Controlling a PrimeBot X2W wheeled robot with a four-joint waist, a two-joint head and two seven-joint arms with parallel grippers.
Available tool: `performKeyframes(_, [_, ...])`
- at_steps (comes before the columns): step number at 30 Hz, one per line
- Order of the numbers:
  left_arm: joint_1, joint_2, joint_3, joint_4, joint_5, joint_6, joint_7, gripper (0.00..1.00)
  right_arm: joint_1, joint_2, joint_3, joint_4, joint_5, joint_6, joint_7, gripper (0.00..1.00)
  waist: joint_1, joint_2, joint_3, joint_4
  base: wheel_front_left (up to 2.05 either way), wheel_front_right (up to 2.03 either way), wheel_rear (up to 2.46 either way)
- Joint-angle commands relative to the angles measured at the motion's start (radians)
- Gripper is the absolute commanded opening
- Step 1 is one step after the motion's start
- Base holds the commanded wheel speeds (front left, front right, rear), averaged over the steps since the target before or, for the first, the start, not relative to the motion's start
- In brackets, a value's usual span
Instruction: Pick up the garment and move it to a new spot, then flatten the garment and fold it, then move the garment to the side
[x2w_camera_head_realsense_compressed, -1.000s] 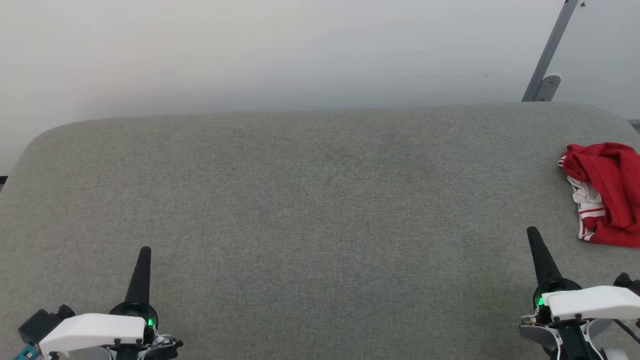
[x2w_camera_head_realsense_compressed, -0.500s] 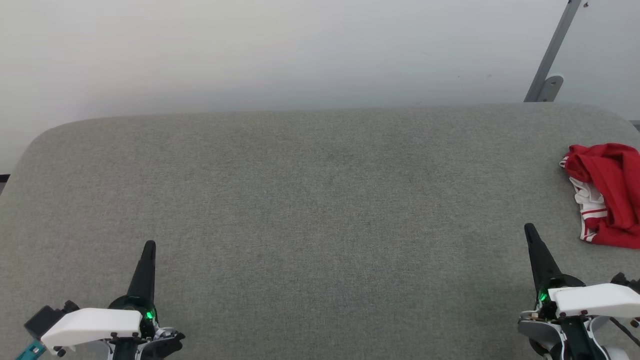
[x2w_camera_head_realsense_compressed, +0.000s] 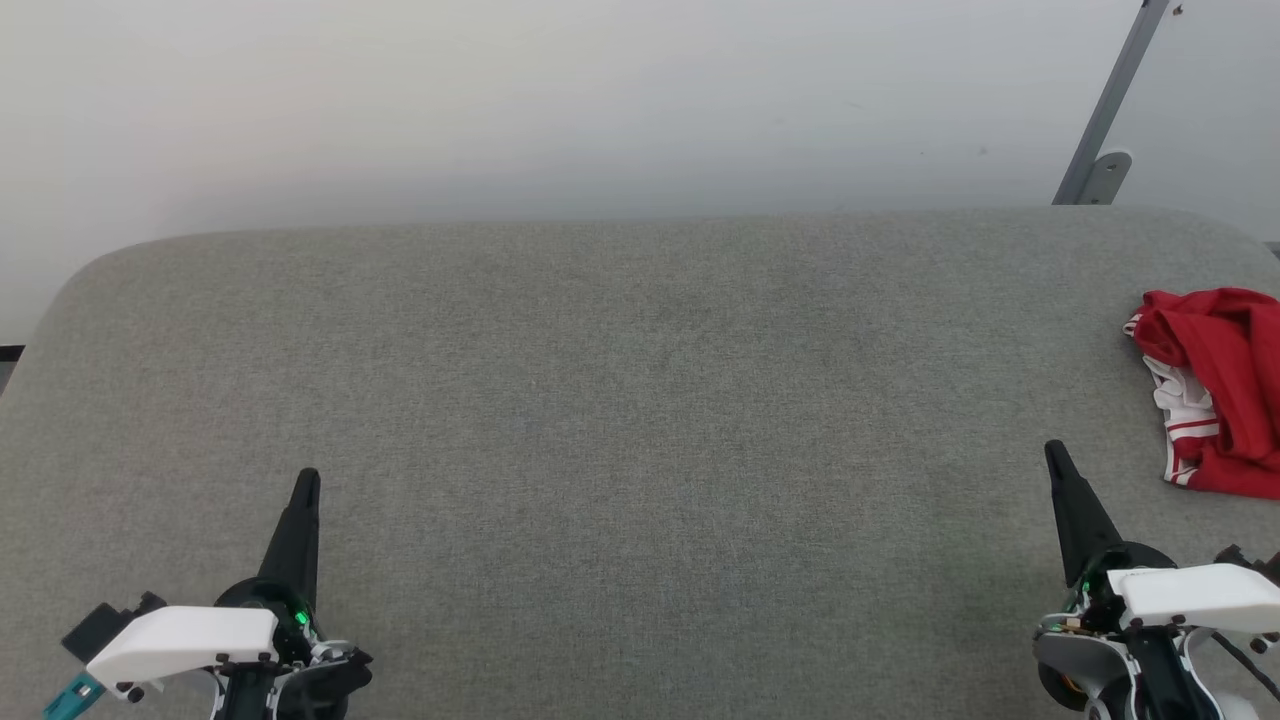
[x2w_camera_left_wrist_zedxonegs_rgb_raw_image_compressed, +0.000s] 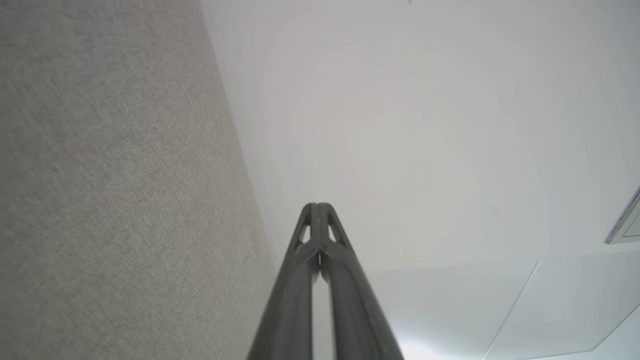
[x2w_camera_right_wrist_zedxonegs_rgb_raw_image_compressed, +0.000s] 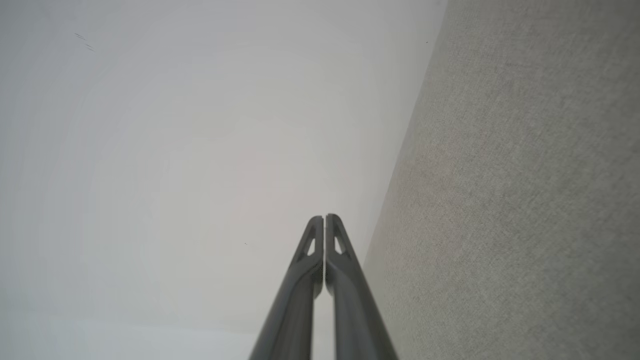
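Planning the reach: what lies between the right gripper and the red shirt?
Nothing: in the head view, only bare grey fabric surface runs from the right gripper to the shirt.

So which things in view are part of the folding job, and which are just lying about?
Job:
- garment, crumpled at the right edge of the padded surface
- right gripper, fingers shut, nearest it
- left gripper, fingers shut

Just there:
- metal strut on the wall
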Motion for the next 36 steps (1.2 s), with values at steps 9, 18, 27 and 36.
performKeyframes(9, [-0.032,-0.003,-0.002,0.010,-0.081,-0.005,0.024,0.00,-0.021,0.006,-0.004,0.006,0.081,0.000,0.024,0.00,0.0000,-0.0001,0.001,0.003,0.00,0.00,0.00])
performKeyframes(18, [-0.035,-0.003,-0.002,0.012,-0.092,-0.005,0.029,0.00,-0.018,0.006,-0.004,0.007,0.099,0.000,0.027,0.00,0.0000,-0.0001,0.001,0.004,0.00,0.00,0.00])
performKeyframes(27, [-0.035,-0.003,-0.002,0.012,-0.092,-0.005,0.029,0.00,-0.018,0.006,-0.004,0.007,0.099,0.000,0.027,0.00,0.0000,-0.0001,0.001,0.004,0.00,0.00,0.00])
performKeyframes(36, [-0.035,-0.003,-0.002,0.012,-0.092,-0.006,0.029,0.00,-0.018,0.006,-0.004,0.007,0.099,0.000,0.027,0.00,0.0000,-0.0001,0.001,0.004,0.00,0.00,0.00])
